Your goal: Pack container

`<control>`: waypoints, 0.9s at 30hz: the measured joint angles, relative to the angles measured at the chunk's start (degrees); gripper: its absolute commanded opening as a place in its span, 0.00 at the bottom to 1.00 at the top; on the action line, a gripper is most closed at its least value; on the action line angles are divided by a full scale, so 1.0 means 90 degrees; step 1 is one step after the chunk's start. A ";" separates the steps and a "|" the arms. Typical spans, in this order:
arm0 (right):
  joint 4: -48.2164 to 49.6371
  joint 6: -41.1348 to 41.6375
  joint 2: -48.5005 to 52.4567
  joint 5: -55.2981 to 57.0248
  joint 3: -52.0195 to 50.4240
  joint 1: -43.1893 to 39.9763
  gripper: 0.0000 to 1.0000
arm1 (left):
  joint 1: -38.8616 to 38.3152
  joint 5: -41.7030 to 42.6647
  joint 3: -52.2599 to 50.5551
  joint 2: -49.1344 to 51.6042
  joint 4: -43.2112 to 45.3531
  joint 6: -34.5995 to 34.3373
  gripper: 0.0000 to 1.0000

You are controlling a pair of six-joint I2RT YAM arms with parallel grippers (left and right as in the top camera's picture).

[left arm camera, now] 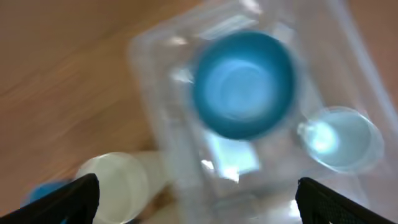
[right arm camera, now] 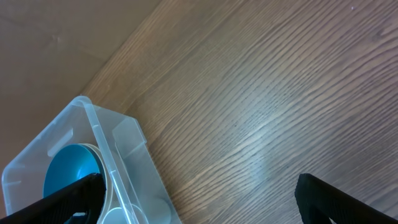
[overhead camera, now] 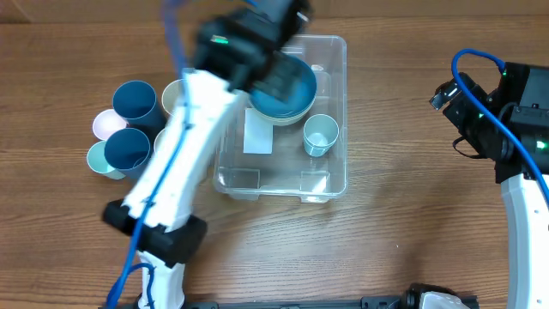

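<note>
Left of centre on the counter (overhead camera: 412, 223), clustered cups (overhead camera: 129, 148). At centre, clear container (overhead camera: 279, 172) holding blue bowl (overhead camera: 296, 101) and pale cup (overhead camera: 320, 135); left fingers (left arm camera: 68, 199) spread wide above the bowl, gripping nothing. At right edge, right fingers (right arm camera: 74, 199) wide too, empty.

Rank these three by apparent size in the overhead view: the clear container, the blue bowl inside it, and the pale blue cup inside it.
1. container, by far the largest
2. blue bowl, clearly mid-sized though partly hidden under the left arm
3. pale blue cup, the smallest
</note>
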 measured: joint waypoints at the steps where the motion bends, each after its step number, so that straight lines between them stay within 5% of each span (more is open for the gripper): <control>1: 0.0005 0.0000 0.0000 0.0000 0.0000 0.0000 1.00 | 0.0311 -0.0083 0.0342 -0.0002 -0.0350 -0.0206 1.00; 6: 0.0002 0.0000 0.0005 0.0000 0.0000 0.0000 1.00 | 0.2953 0.0590 0.0821 -0.0024 -0.0952 -0.1069 0.96; 13: -0.0002 0.0000 0.0005 0.0000 0.0000 0.0000 1.00 | 0.6212 0.1841 -0.0299 -0.0015 -0.0918 -0.1304 0.93; 17: 0.0000 -0.0002 0.0005 -0.0002 0.0000 0.0000 1.00 | 0.6805 0.2251 -0.1562 -0.0002 -0.0369 -0.1158 0.93; 27: 0.0005 0.0000 0.0017 0.0000 0.0000 0.0000 1.00 | 0.6681 0.2994 -0.4687 0.0036 0.2242 -0.0760 0.82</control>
